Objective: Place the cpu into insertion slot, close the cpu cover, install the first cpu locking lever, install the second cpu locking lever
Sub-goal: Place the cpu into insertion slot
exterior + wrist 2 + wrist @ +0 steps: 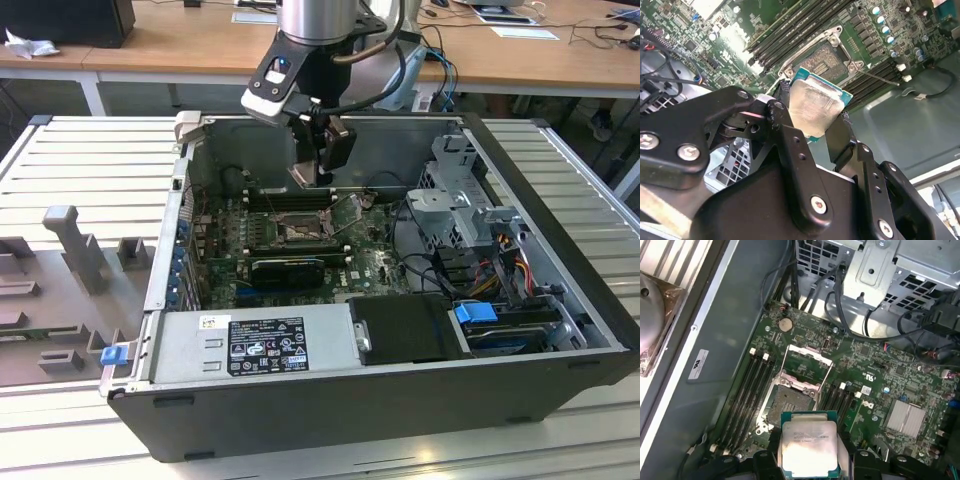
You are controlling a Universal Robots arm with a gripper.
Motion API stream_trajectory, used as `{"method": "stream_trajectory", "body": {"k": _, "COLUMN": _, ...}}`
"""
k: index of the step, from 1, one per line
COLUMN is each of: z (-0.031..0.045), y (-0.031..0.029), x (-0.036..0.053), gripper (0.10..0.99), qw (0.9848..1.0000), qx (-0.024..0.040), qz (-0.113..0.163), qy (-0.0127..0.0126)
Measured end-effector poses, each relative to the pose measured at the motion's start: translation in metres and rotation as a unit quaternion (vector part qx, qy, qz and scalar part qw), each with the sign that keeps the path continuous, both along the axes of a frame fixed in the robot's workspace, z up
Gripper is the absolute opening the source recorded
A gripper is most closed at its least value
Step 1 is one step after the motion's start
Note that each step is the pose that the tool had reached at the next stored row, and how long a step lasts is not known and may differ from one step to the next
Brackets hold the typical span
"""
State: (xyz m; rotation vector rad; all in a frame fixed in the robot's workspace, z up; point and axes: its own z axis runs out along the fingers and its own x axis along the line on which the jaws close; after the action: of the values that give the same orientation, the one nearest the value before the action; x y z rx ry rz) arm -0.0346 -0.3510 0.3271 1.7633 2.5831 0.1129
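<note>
silvery-beige cpu [816,105] is pinched between the two black fingers [785,125] of the gripper [812,125], which are closed narrow on opposite edges of the chip. its green rim peeks out round the metal lid. it's held up off the board, not seated.

insertion slot [790,402] lies bare just beyond the chip in both wrist views: dark rim, grey metallic centre. cpu cover [809,354] looks swung up off the socket, but its exact tilt is hard to judge. a thin wire lever [880,77] sticks out from one socket corner. can't tell where its far end sits.

long black memory slots [752,390] run on both sides of the socket. in the second wrist view the gripper body hides most of the board near the camera and part of the socket's edge. in the first wrist view the fingers are cut off by the picture edge, w/ the chip covering their tips.

exterior view: the gripper hangs inside the open computer case [560,220], over the board just behind the socket. the chip there is too small and too shadowed under the tool to make out. grey power supply box [250,345] lies along the case's near side. the drive cage [465,200] and a cable bundle sit toward the exterior view's right, partly hiding that end of the board.
</note>
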Motion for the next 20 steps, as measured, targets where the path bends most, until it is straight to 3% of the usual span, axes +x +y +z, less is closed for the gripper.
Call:
{"method": "stream_trajectory", "body": {"k": 2, "z": -0.0023, "y": 0.0, "x": 0.0, "gripper": 0.529, "qw": 1.0, "qx": 0.0, "qz": -0.004, "qy": 0.0019}}
{"method": "stream_trajectory", "body": {"k": 5, "z": -0.0044, "y": 0.0, "x": 0.0, "gripper": 0.529, "qw": 1.0, "qx": 0.0, "qz": -0.008, "qy": 0.0028}}
{"method": "stream_trajectory", "body": {"k": 9, "z": -0.0074, "y": 0.0, "x": 0.0, "gripper": 0.529, "qw": 0.9995, "qx": 0.0001, "qz": -0.032, "qy": 0.0029}}
{"method": "stream_trajectory", "body": {"k": 13, "z": -0.0108, "y": 0.0, "x": 0.0, "gripper": 0.529, "qw": 0.9979, "qx": 0.0002, "qz": -0.064, "qy": 0.0035}}
{"method": "stream_trajectory", "body": {"k": 20, "z": -0.0193, "y": 0.0, "x": 0.0, "gripper": 0.529, "qw": 0.9934, "qx": -0.0004, "qz": -0.114, "qy": 0.0138}}
